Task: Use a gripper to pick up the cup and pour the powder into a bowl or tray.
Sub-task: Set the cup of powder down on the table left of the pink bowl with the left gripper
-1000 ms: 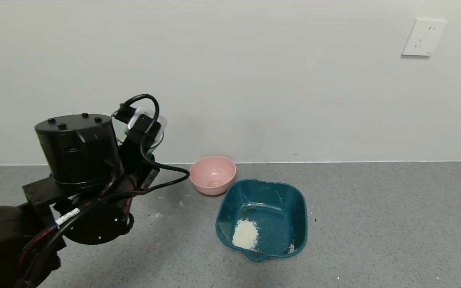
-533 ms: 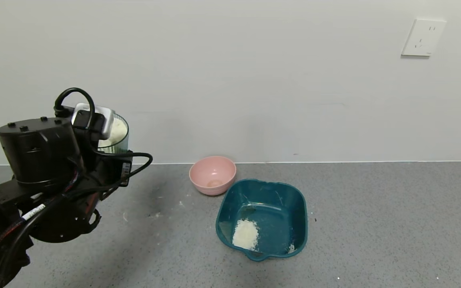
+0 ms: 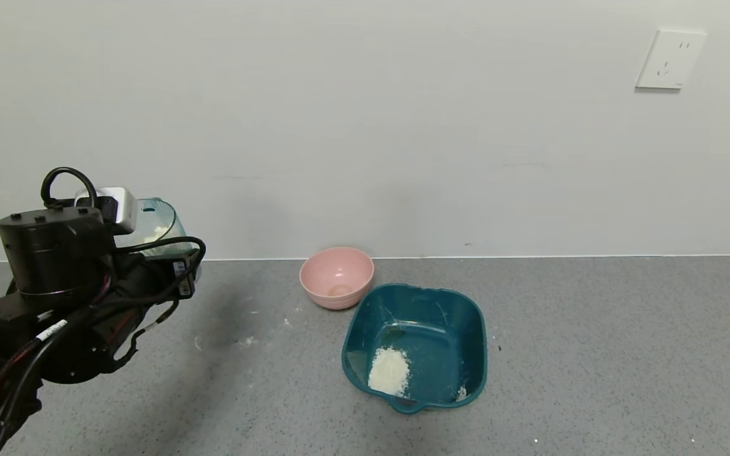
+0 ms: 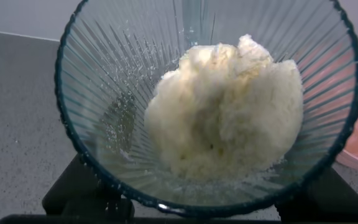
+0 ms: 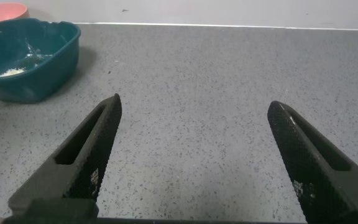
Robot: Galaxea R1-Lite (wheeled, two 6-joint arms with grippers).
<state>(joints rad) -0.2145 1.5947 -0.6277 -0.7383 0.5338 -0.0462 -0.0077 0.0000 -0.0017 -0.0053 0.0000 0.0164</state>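
Note:
My left gripper (image 3: 165, 259) is shut on the ribbed pale blue-green cup (image 3: 154, 227) and holds it above the counter at the far left, well left of the dark teal tray (image 3: 466, 316). The left wrist view looks into the cup (image 4: 104, 93), where a clumpy white heap of powder (image 4: 229, 112) sits. A smaller heap of powder (image 3: 389, 372) lies in the tray's near left corner. My right gripper (image 5: 194, 101) is open and empty over bare counter, out of the head view; the tray (image 5: 36, 59) shows far off in its wrist view.
A round pink bowl (image 3: 336, 277) stands against the wall just behind the tray's left corner. White powder specks (image 3: 244, 341) lie on the grey counter between the cup and the tray. A wall socket (image 3: 669, 58) is at the upper right.
My left arm has moved left and somewhat lower with the cup in it, away from the pink bowl and the tray. The tray, its powder and the bowl have not moved.

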